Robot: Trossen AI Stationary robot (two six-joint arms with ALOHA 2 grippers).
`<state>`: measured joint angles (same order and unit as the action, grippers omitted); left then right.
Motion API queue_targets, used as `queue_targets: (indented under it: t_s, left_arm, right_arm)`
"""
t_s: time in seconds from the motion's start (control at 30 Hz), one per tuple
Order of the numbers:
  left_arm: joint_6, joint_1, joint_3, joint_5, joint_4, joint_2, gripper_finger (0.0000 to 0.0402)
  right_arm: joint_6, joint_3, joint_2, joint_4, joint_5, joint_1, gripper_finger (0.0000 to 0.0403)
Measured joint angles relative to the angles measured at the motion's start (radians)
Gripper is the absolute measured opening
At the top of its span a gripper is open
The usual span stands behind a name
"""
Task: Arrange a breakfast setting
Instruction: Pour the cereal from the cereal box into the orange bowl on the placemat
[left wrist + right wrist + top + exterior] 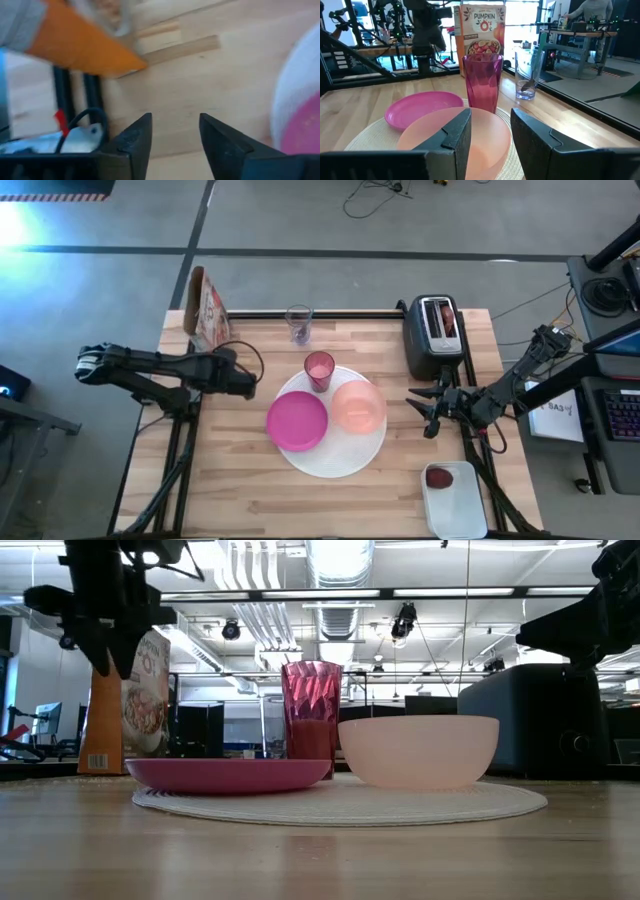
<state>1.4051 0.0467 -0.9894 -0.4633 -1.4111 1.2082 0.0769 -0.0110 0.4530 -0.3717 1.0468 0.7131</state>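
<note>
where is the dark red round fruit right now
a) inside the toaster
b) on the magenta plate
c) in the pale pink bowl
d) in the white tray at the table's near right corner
d: the high view shows the dark red fruit lying in the white tray at the table's corner, apart from the pale pink bowl and the magenta plate, both of which look empty.

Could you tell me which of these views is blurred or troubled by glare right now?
Left wrist view: heavily smeared, the orange cereal box and white plate both soft. High view: a bright glare patch at the upper left floor. Low view: ceiling lights bright behind the pink tumbler, bowl sharp. Right wrist view: crisp.
</note>
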Motion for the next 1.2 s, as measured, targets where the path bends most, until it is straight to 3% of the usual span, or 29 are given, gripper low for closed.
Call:
queue_targets:
  t_s: [0.17,0.5,0.83,1.2]
  left_arm:
    - [0.116,0.0,0.001,-0.007,-0.108,0.0,0.019]
    - [0.219,-0.001,0.002,-0.181,-0.16,-0.006,0.0225]
    - [0.31,-0.005,0.007,-0.183,-0.16,-0.016,0.0254]
    - [0.388,-0.065,0.086,-0.194,-0.16,-0.042,0.0256]
  right_arm:
    - [0.0,0.0,0.0,0.0,0.0,0.0,0.0128]
    - [0.0,0.0,0.0,0.0,0.0,0.0,0.0128]
    - [0.0,0.0,0.0,0.0,0.0,0.0,0.0128]
    - [-0.001,0.0,0.0,0.0,0.0,0.0,0.0128]
